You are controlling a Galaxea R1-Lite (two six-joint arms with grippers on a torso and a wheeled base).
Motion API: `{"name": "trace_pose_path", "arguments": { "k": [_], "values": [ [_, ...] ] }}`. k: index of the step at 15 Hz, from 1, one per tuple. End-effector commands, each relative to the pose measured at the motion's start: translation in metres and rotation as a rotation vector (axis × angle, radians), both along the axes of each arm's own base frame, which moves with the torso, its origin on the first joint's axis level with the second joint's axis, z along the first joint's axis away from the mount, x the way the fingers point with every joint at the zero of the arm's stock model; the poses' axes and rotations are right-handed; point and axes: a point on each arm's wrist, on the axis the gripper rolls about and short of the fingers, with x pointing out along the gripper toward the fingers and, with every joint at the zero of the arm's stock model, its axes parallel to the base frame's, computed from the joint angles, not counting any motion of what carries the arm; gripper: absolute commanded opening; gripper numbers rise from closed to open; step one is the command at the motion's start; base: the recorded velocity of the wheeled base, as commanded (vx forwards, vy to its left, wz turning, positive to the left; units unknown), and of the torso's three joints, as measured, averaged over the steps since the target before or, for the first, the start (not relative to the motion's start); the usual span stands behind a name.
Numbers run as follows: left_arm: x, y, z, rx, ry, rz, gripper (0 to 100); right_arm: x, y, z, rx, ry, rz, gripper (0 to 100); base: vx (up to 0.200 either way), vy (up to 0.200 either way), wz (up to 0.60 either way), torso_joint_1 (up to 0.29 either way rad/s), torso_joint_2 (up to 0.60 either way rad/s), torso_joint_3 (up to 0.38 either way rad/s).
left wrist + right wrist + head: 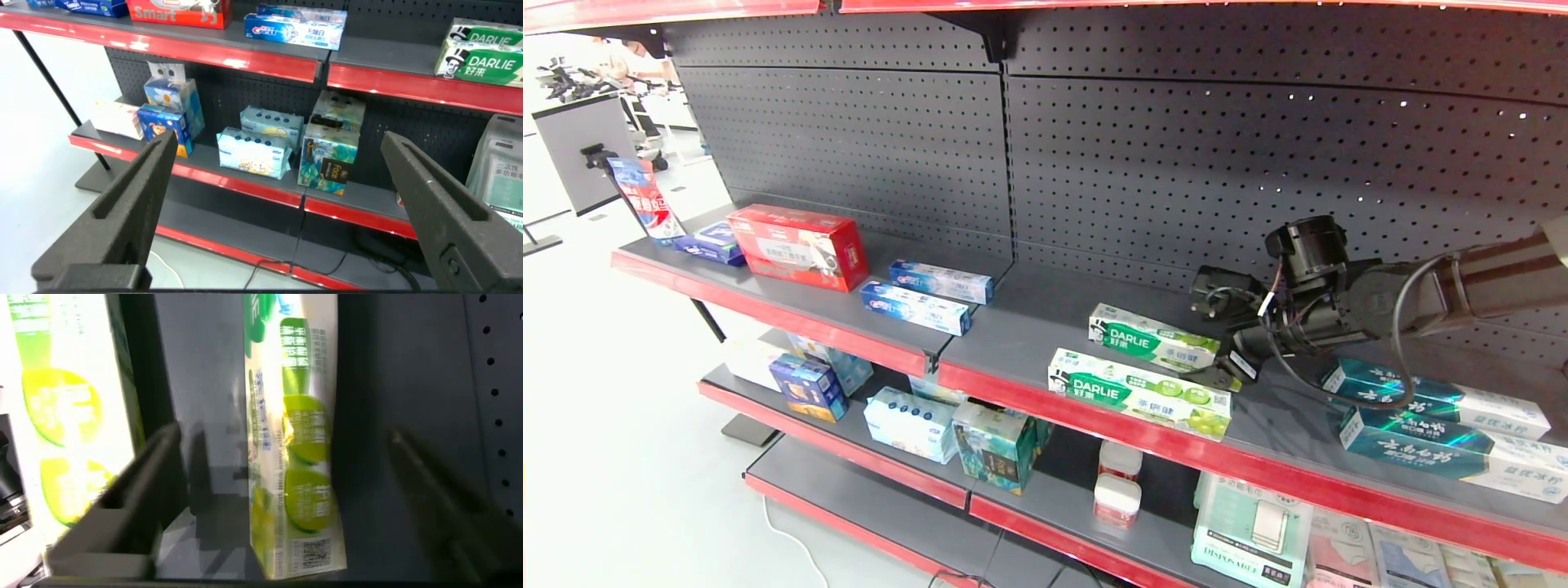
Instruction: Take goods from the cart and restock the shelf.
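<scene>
Two green toothpaste boxes lie on the grey shelf (1029,318): a rear box (1152,336) and a front box (1139,390) by the red edge. My right gripper (1218,343) comes in from the right and stands open, its fingers either side of the rear box's right end. In the right wrist view the rear box (294,449) lies between the spread fingers of the right gripper (284,439), with the front box (65,416) off to one side. My left gripper (278,147) hangs open and empty in front of the lower shelves.
Teal toothpaste boxes (1437,420) lie under the right arm. Blue toothpaste boxes (927,296) and a red box (796,247) sit further left. Lower shelves hold tissue packs (253,151), a dark green box (331,151) and white jars (1117,486). A pegboard wall (1176,163) backs the shelf.
</scene>
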Motion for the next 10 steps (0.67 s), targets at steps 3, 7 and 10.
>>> {"name": "trace_pose_path", "arguments": {
  "k": [3, 7, 10],
  "values": [
    [0.0, 0.0, 0.0, 0.0, 0.0, 0.0, 100, -0.001, -0.012, 0.003, 0.003, 0.0, -0.033, 100, 0.0, 0.0, 0.0, 0.0, 0.0, 0.0],
    [0.0, 0.0, 0.0, 0.0, 0.0, 0.0, 100, -0.003, -0.03, 0.003, -0.017, 0.001, -0.099, 100, 0.0, 0.0, 0.0, 0.0, 0.0, 0.0],
    [0.0, 0.0, 0.0, 0.0, 0.0, 0.0, 100, -0.006, -0.04, 0.003, -0.028, 0.006, -0.137, 100, 0.0, 0.0, 0.0, 0.0, 0.0, 0.0]
  ]
}}
